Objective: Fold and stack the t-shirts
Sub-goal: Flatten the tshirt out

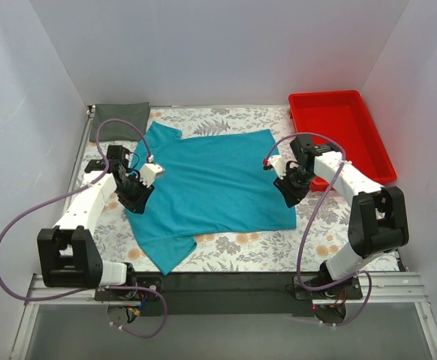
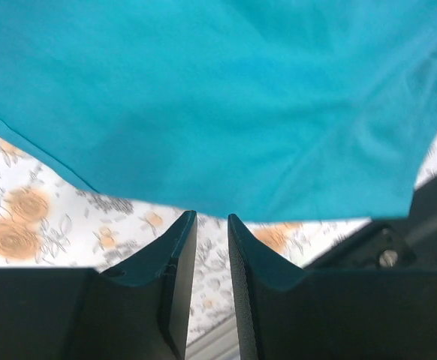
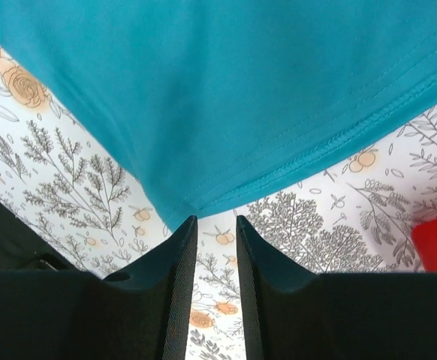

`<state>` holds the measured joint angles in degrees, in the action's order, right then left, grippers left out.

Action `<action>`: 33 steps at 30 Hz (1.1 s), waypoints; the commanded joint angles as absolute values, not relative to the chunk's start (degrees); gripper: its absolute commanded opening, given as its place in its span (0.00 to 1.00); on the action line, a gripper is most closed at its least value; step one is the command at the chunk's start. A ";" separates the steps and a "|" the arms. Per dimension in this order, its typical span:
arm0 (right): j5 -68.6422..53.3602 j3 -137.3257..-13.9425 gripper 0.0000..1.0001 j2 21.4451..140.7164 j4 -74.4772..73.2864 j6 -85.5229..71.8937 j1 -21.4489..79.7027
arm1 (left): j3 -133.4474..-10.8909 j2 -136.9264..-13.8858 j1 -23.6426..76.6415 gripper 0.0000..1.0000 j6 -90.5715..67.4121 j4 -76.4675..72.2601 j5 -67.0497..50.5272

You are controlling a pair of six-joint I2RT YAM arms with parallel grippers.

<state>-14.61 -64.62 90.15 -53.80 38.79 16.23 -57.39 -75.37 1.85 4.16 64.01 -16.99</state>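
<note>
Overhead, the teal t-shirt (image 1: 211, 184) lies spread almost flat across the middle of the floral table cloth (image 1: 233, 249), its two sleeves pointing left and its hem to the right. The left gripper (image 1: 134, 196) sits low at the shirt's left edge, between the sleeves. In its wrist view the two dark fingers stand a narrow gap apart, with patterned cloth showing between them and the teal edge right at their tips. The right gripper (image 1: 292, 192) sits at the hem, likewise slightly parted with nothing in the gap. A stitched corner of the hem reaches its left fingertip. The dark grey t-shirt (image 1: 122, 118) lies as a flat rectangle at the far left corner, and a red tray (image 1: 339, 95) stands at the far right.
</note>
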 commanded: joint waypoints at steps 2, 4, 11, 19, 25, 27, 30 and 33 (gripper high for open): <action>-15.39 -65.92 0.33 94.39 -51.52 37.18 17.05 | -58.19 -81.03 1.85 0.23 -1.66 55.21 -15.22; -13.98 -65.04 0.33 95.88 -50.45 37.27 17.31 | -57.66 -83.75 1.76 0.23 -2.02 53.00 -13.63; -10.37 -57.40 0.32 95.89 -47.37 38.50 18.19 | -50.11 -83.06 1.58 0.23 -0.35 50.88 -10.46; -10.54 -49.05 0.32 89.30 -48.86 38.67 21.44 | -41.49 -76.12 1.58 0.23 1.76 55.18 -10.72; -14.84 -58.25 0.45 85.96 -52.90 37.97 21.45 | -50.69 -76.02 1.58 0.30 0.53 60.28 -17.56; -16.43 -65.80 0.57 86.39 -53.35 37.36 21.27 | -59.91 -79.08 1.41 0.34 -1.30 62.05 -22.83; -16.96 -74.06 0.63 88.50 -53.00 37.27 20.48 | -71.23 -83.13 0.71 0.40 -3.77 59.95 -26.53; -17.49 -84.96 0.63 96.03 -52.04 36.66 19.08 | -79.94 -89.11 0.09 0.47 -8.42 54.16 -29.44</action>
<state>-15.20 -77.84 90.80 -52.71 37.45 20.40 -72.38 -85.43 0.97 -3.66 58.89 -23.27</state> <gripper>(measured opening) 0.633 0.462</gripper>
